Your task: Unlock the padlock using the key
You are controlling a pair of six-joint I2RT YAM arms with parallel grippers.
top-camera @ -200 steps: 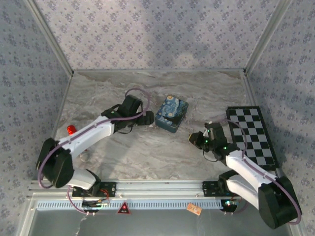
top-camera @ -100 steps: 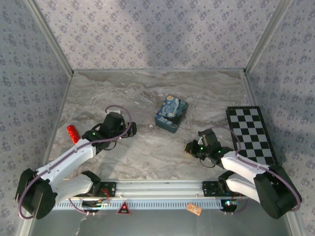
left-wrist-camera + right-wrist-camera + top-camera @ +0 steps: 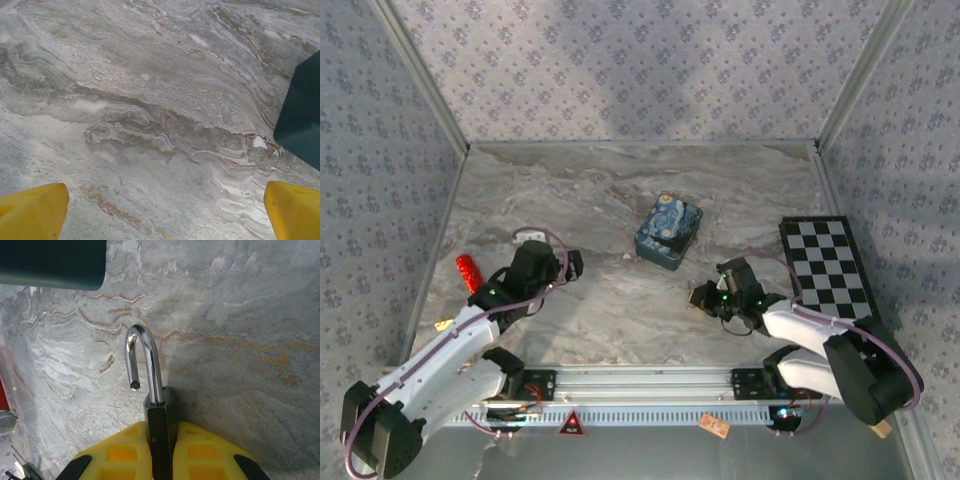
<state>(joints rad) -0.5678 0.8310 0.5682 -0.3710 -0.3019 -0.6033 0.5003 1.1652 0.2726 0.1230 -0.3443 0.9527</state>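
My right gripper (image 3: 160, 432) is shut on the padlock (image 3: 159, 440), its yellow fingers (image 3: 120, 452) clamping the dark body edge-on. The silvery shackle (image 3: 145, 340) stands raised, and its free end hangs clear of the body. From above, the padlock (image 3: 700, 296) sits low over the marble, near and right of the blue tin, in the right gripper (image 3: 706, 297). My left gripper (image 3: 572, 265) is open above bare marble left of the tin. Its yellow fingertips (image 3: 35, 212) stand wide apart around the left gripper (image 3: 162, 212), with nothing between them. I cannot pick out the key.
A blue printed tin (image 3: 668, 231) stands mid-table; its dark side shows in the wrist views (image 3: 302, 115) (image 3: 50, 262). A red cylinder (image 3: 469, 271) lies by the left wall. A checkerboard mat (image 3: 830, 275) covers the right side. A small pale scrap (image 3: 443, 325) lies beside the left arm.
My left arm has drawn back from the tin toward the near left. My right gripper, still holding the padlock, has shifted a little left and nearer.
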